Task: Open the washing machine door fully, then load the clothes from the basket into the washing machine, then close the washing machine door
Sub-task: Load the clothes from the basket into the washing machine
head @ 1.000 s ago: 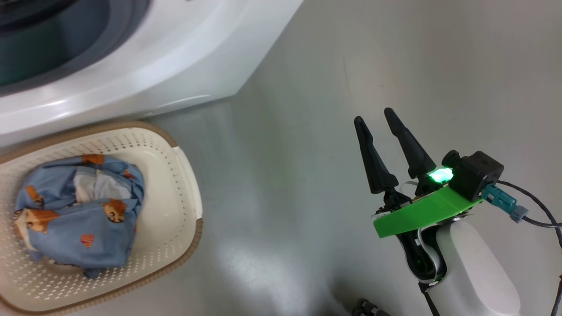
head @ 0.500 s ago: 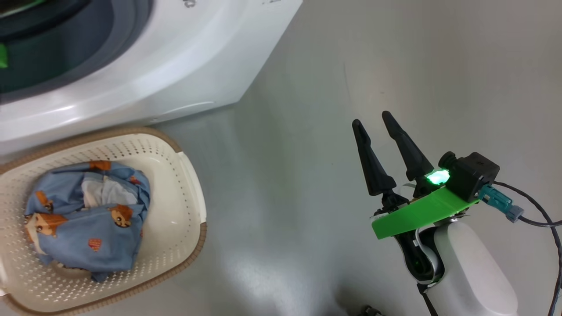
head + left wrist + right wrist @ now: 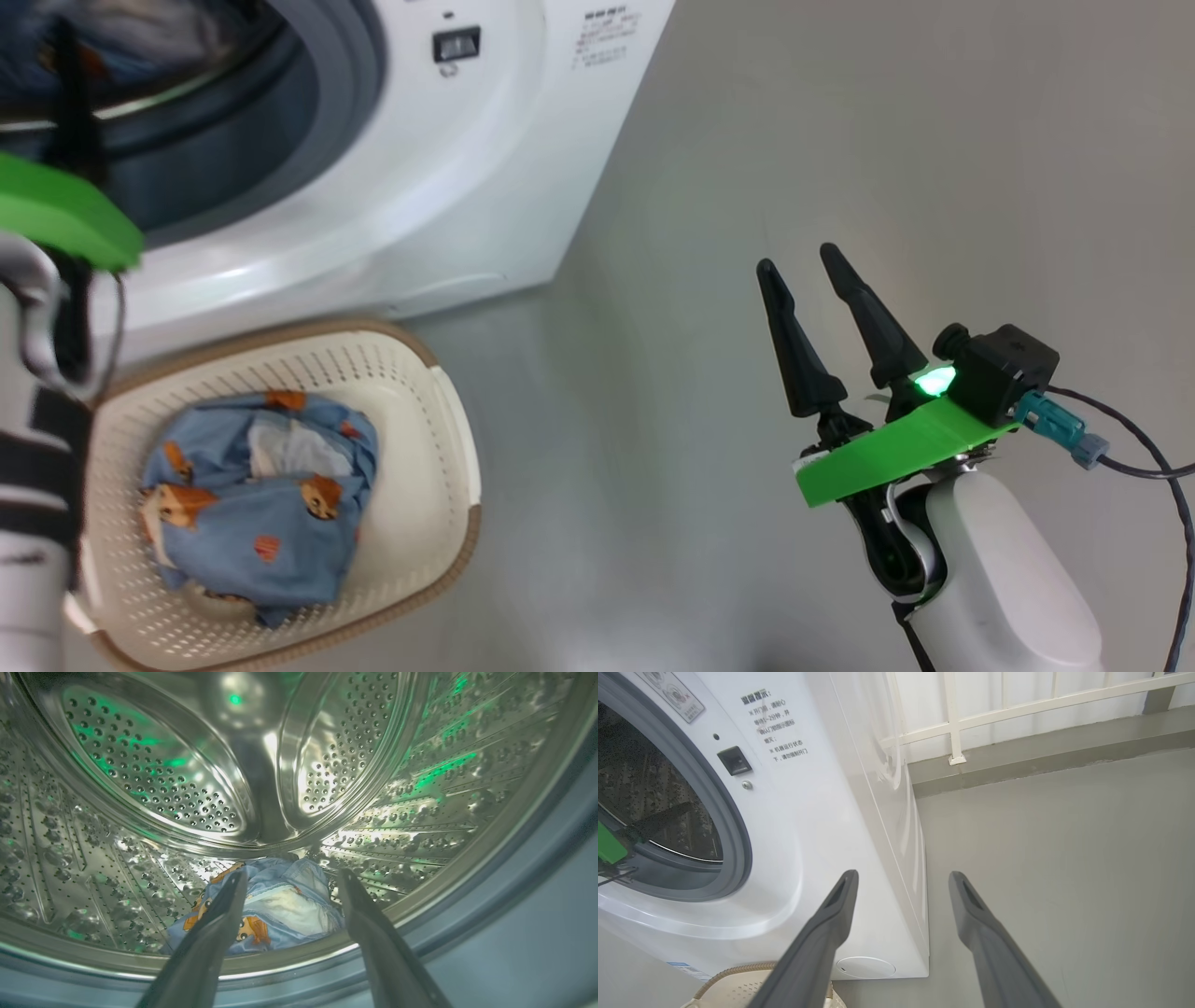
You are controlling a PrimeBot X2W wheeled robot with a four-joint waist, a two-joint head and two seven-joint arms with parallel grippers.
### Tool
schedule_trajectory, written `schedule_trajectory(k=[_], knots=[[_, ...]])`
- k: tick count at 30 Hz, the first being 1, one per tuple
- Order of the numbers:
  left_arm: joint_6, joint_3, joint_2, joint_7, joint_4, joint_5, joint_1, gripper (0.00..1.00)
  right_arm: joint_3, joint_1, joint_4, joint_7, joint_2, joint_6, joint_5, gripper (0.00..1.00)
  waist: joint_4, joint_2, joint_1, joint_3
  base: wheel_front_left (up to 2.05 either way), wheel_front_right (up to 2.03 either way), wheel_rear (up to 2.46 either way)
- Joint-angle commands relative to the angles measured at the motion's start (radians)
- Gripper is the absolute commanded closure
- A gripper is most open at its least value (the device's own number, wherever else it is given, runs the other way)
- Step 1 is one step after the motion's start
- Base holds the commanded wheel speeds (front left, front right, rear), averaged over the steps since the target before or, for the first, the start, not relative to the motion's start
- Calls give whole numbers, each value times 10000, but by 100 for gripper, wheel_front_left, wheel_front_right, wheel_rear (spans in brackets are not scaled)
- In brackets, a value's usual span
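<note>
Left gripper (image 3: pixel 293 873): jaws spread wide, gripping nothing, fingers reaching through the mouth of the washing machine (image 3: pixel 420 187) into the steel drum (image 3: pixel 154 774). Seen between the two fingers is the drum garment (image 3: pixel 280 900), light blue with orange-brown bears and a whitish lining showing, lying crumpled on the drum's bottom near the front lip. Whether a finger touches the cloth I cannot tell (the fingers cross in front of it). The drum walls are perforated and catch green glints.

Right gripper (image 3: pixel 797 259): jaws open too, empty, hanging over the bare grey floor (image 3: pixel 747 140), well apart from the machine and from the basket (image 3: pixel 411 467). In its own wrist view the right gripper points past the machine's right front corner, with a white railing (image 3: pixel 952 718) behind. A green plate (image 3: pixel 896 448) and a black cable (image 3: pixel 1139 467) sit at its wrist.

Basket: cream, perforated, brown rim, on the floor just in front of the machine's base, beside the pale left forearm. Inside it is the basket garment (image 3: pixel 261 504), same bear print, bunched up across the middle; a strip along the right side of the basket floor is bare.

Machine front: grey gasket (image 3: pixel 733 826) rings the opening; a small dark latch slot (image 3: pixel 456 44) and printed text (image 3: pixel 607 37) lie to its right.
</note>
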Motion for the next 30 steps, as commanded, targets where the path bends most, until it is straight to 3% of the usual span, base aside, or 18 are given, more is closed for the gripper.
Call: schedule_trajectory(k=[1, 17, 30], knots=[[-22, 244, 344, -53, -382, -87, 283, 0, 126, 285, -154, -48, 28, 16, -95, 0, 323, 0, 0, -590, 0, 0, 0], [-24, 804, -235, -53, -2617, -230, 4090, 0, 21, 993, 387, -48, -147, 16, -355, 0, 1238, 0, 0, -2875, 0, 0, 0], [-11, 1560, -860, -53, -4298, 114, 6562, 0, -3, 1541, 454, -48, -624, 16, -213, 0, 1835, 0, 0, -3989, 0, 0, 0]])
